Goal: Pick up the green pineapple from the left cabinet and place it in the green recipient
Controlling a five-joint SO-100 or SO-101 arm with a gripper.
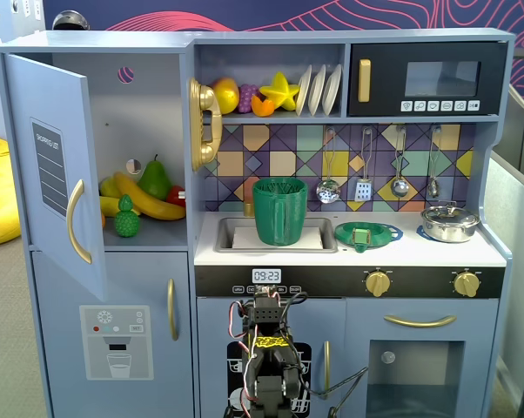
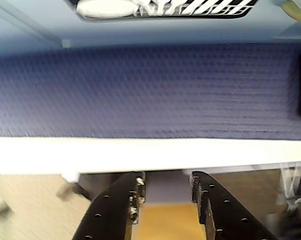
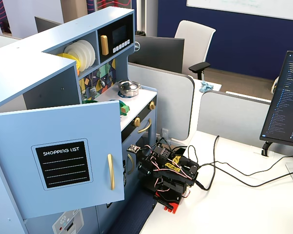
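While upright, green pineapple (image 1: 127, 219) points its leaves upward.

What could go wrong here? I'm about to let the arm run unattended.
The green pineapple sits against the banana, so a grab may dislodge fruit. The open cabinet door juts beside the reach path. The gripper, open and empty, starts folded well below the shelf.

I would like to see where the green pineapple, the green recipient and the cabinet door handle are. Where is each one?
green pineapple (image 1: 127, 223): a fixed view, on its bumpy round body.
green recipient (image 1: 279, 213): a fixed view, on its ribbed front wall.
cabinet door handle (image 1: 73, 222): a fixed view, on the middle of the gold curve.
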